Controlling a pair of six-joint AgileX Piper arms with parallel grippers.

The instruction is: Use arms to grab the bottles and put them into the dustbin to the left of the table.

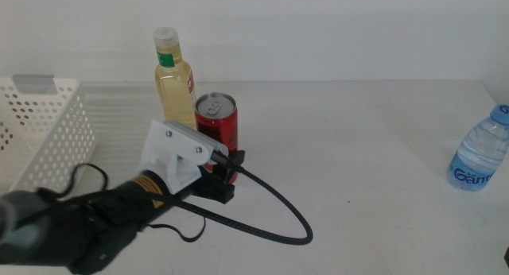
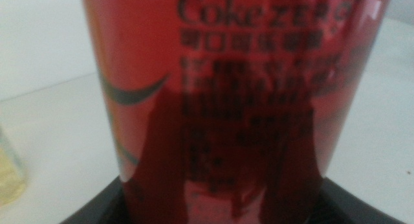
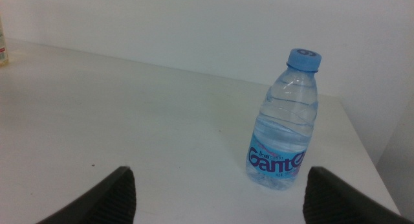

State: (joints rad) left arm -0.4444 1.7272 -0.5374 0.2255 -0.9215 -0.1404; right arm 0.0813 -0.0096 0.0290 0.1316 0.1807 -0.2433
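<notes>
Held in the left gripper (image 1: 227,173) is the slim red can (image 1: 217,122), upright in the air above the white table (image 1: 358,140), a little left of the middle. In the left wrist view the can (image 2: 233,101) fills nearly the whole picture, its dark lettering close and blurred, and the 2 dark jaws show only as corners at either side of its base, so the can sits between them, held by its wall. Touching or just behind the can on its far-left side is the clear bottle of yellow liquid (image 1: 175,80), upright, with a white cap and a green neck label. The left arm (image 1: 87,219) comes in low from the left, carrying a white housing (image 1: 176,152), and a black cable (image 1: 270,211) loops over the table beside it. At the far left edge sits the white perforated dustbin (image 1: 48,132). Well apart, near the right edge of the table, the small water bottle with a blue cap (image 1: 481,152) stands upright. The right gripper (image 3: 220,191) hangs short of that bottle (image 3: 284,127), its 2 jaws spread wide with nothing between them.
</notes>
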